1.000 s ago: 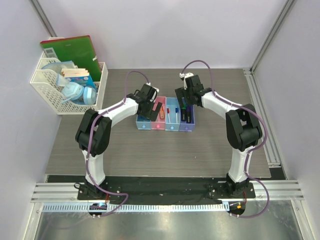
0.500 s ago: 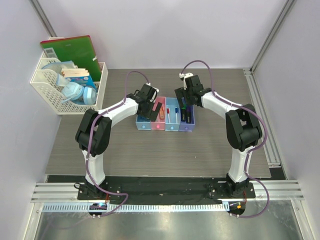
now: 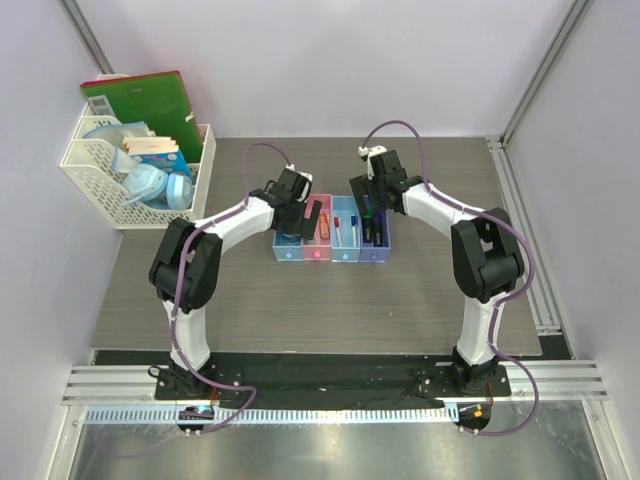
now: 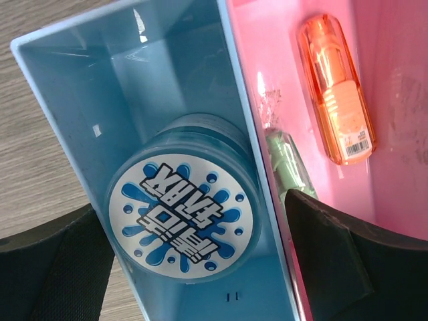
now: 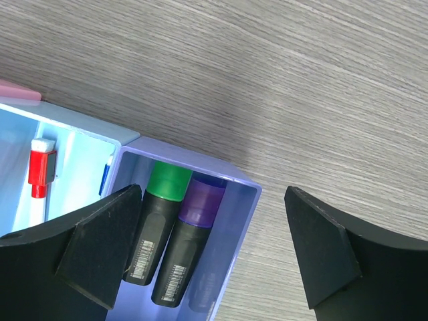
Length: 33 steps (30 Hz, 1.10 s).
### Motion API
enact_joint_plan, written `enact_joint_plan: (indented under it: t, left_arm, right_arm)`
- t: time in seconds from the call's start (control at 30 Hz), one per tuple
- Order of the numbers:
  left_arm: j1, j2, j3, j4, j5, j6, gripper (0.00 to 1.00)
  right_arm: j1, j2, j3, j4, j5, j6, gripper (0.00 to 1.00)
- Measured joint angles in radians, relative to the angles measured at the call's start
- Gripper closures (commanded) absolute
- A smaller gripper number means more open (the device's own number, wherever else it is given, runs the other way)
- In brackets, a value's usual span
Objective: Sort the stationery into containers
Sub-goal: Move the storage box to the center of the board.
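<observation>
The containers point(image 3: 331, 238) stand as a row of four bins mid-table. In the left wrist view a round blue tape roll point(image 4: 182, 224) lies in the blue bin point(image 4: 80, 114), and an orange highlighter point(image 4: 338, 90) and a pale green pen point(image 4: 289, 164) lie in the pink bin point(image 4: 401, 134). My left gripper point(image 4: 194, 267) hangs open just above the tape roll, holding nothing. My right gripper point(image 5: 210, 254) is open over the purple bin point(image 5: 237, 227), where green-black point(image 5: 155, 227) and purple-black point(image 5: 190, 241) highlighters lie. Red-capped point(image 5: 40, 170) and blue-capped point(image 5: 107, 175) markers rest in the light blue bin point(image 5: 80, 167).
A white lattice basket point(image 3: 135, 175) with a green folder point(image 3: 145, 100), masks and papers stands at the back left, against the wall. A metal rail point(image 3: 520, 230) runs along the table's right edge. Both arms arch inward over the bin row.
My left gripper has shifted slightly back and left above the blue bin. The right arm has not visibly moved.
</observation>
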<state>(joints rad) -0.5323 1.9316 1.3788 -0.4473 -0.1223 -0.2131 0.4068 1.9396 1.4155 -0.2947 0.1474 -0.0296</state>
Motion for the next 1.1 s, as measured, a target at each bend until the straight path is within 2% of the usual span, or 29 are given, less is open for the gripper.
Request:
enact_joint_plan:
  t: [0.53,0.83,1.1]
  left_arm:
    - [0.005,0.0,-0.011,0.046,-0.08,-0.12,0.0]
    - [0.064,0.0,-0.01,0.061,-0.058,-0.171,0.0]
    - [0.068,0.002,-0.01,0.069,-0.083,-0.19,0.0]
  right_arm:
    - [0.011,0.0,0.0,0.001,-0.011,0.0,0.04]
    - [0.036,0.0,0.0,0.002,-0.051,0.002,0.04]
    - [0.038,0.0,0.0,0.002,-0.063,0.002,0.04]
